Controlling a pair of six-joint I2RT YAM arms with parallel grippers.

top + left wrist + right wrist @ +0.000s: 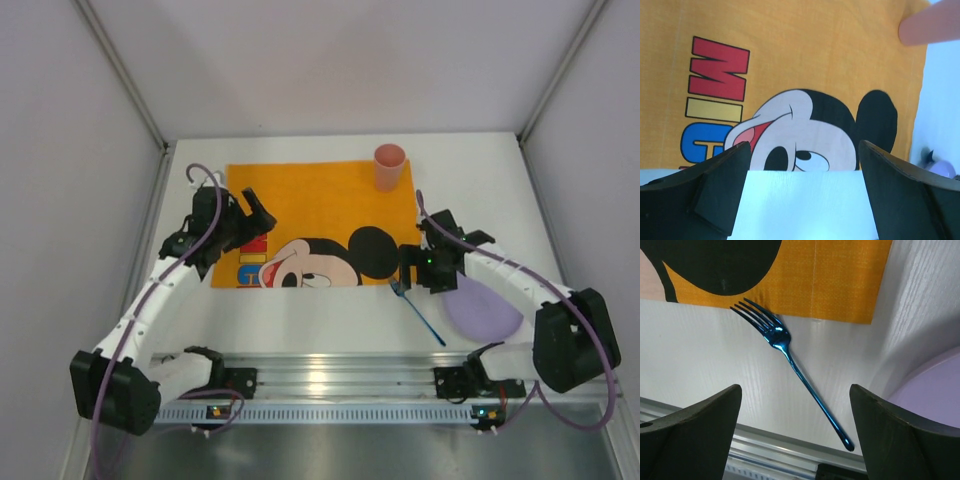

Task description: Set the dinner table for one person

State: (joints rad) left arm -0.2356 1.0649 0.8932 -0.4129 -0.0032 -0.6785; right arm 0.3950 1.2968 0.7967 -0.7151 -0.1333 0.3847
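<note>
While the big white desk [480, 170] lies under everything, an orange mat [310, 195] covers its middle. A purple plate [485, 308] lies near right, a pink cup [389, 166] stands on the mat's far right, and a blue fork [420, 312] lies just left of the plate. Both the left fingers [715, 185] and the right fingers [695, 430] gape wide, holding nothing.

I note both arms match: white shells on the long links, black housings at the joints. A lilac cable runs along each arm, starting at the black bases bolted by the silver rail [320, 385]. Small lit dots show on the bases, just beside that rail. Left gripper [802, 172] and right gripper [795, 410]: matte black wedge fingers, flat inner faces.
</note>
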